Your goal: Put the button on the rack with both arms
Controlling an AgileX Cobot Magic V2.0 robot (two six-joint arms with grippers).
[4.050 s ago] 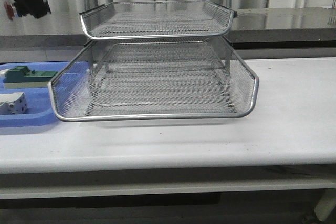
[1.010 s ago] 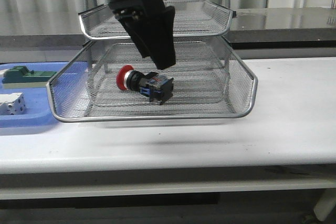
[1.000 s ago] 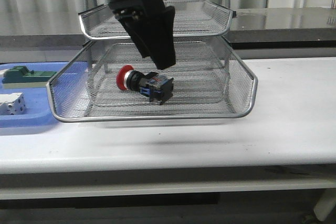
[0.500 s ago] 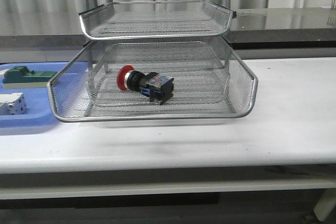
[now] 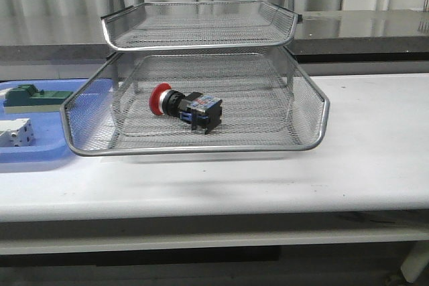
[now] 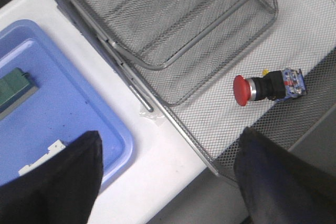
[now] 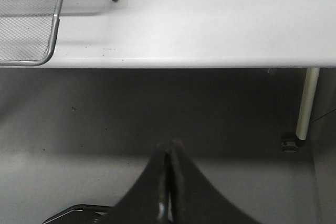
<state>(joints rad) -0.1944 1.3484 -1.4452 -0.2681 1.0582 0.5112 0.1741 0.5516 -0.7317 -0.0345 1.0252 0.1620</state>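
Note:
The red-headed button (image 5: 184, 106) lies on its side in the lower tier of the silver wire-mesh rack (image 5: 201, 147), red cap toward the left. Nothing touches it. No arm shows in the front view. From the left wrist view the button (image 6: 268, 85) and rack (image 6: 173, 19) lie far below my left gripper (image 6: 170, 135), whose black fingers (image 6: 63, 182) stand wide apart and empty. My right gripper (image 7: 169, 145) is shut on nothing, out past the table's front edge over the floor, with a rack corner (image 7: 31, 24) at the side.
A flat blue tray (image 5: 33, 155) sits left of the rack, holding a green block (image 5: 33, 95) and a white block (image 5: 15, 132). The white table (image 5: 362, 165) stretches right of the rack. A table leg (image 7: 307, 103) stands below its edge.
Four seconds ago the rack was empty. One second ago the left gripper hung above the upper tier; it has since risen out of the front view. The button has stayed put.

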